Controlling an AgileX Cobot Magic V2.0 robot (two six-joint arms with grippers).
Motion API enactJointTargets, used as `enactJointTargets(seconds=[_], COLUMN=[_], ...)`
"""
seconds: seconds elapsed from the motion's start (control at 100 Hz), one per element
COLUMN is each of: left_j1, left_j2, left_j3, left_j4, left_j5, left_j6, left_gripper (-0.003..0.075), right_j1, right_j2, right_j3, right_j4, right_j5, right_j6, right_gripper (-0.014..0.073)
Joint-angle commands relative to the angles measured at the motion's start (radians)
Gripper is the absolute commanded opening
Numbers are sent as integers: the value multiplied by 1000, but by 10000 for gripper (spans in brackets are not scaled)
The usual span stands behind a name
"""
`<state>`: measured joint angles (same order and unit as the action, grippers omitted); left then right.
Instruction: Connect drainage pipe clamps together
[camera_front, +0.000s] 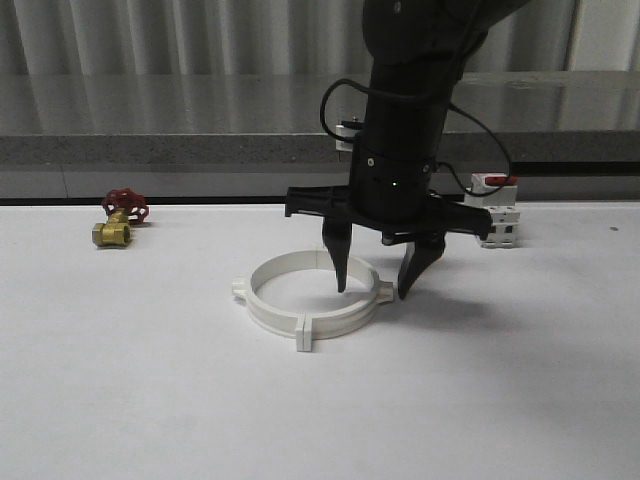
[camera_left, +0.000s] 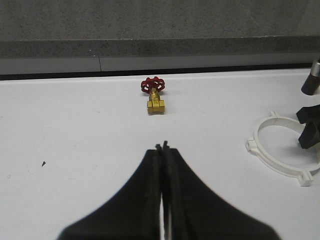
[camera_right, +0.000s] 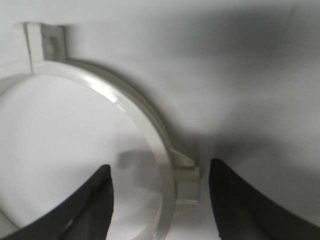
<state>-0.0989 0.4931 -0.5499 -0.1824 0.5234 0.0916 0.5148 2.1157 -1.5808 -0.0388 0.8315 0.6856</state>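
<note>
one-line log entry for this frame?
phase: at joined ring | right gripper: open, jaws straddle clamp ring wall at tab | left gripper: shut, away from ring | ring flat on table

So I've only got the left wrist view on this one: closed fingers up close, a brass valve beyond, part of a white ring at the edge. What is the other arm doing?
Observer: In the front view the right hand is open over the ring's right side, one finger inside the band, one outside.
Operator: Is it gripping the band?
Observer: No. In the right wrist view both fingers stand apart from the band, straddling an end tab.
Operator: Anything else on the table?
Observer: A white boxy breaker with a red top stands behind the right hand.
</note>
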Motion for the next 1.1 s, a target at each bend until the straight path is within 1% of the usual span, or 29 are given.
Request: enactJointTargets(seconds=[0.0,0.08,0.18,0.35,0.42,0.47,0.56,0.7,0.81,0.99,1.04,1.09], left_j1=[2,2,2,2,2,2,2,2,2,2,2,2], left_j2=[5,5,5,5,5,5,5,5,5,5,5,5], left_j3=[-27,-27,-27,-27,-27,-27,-27,-27,-27,-27,-27,-27], left_j4=[-8,-8,-8,-8,-8,-8,-8,-8,-8,-8,-8,-8], left_j5=[-79,-79,-79,-79,-79,-79,-79,-79,-79,-79,-79,-79], left_j6=[2,2,2,2,2,2,2,2,2,2,2,2], left_gripper=[-20,-20,-20,-20,-20,-20,-20,-20,-20,-20,-20,-20], right_j1=[0,-1,-5,-20,-21,-21,-23,-54,-108,-229,-253,-270], right_j2=[-92,-138,-203,-317,-376,-419,-506,-673,-812,-1050,-1118,-1194], right_j3=[-56,-55,-55,-47,-8,25,108,288,426,625,680,723], right_j4=[-56,-108,-211,-356,-427,-454,-465,-465,-463,-463,-463,-463], right_j5=[20,24,45,152,185,191,175,103,62,57,64,73], right_j6=[-38,-42,-35,-31,-21,-11,5,16,16,16,13,13], right_gripper=[440,440,440,440,440,440,440,440,440,440,433,399])
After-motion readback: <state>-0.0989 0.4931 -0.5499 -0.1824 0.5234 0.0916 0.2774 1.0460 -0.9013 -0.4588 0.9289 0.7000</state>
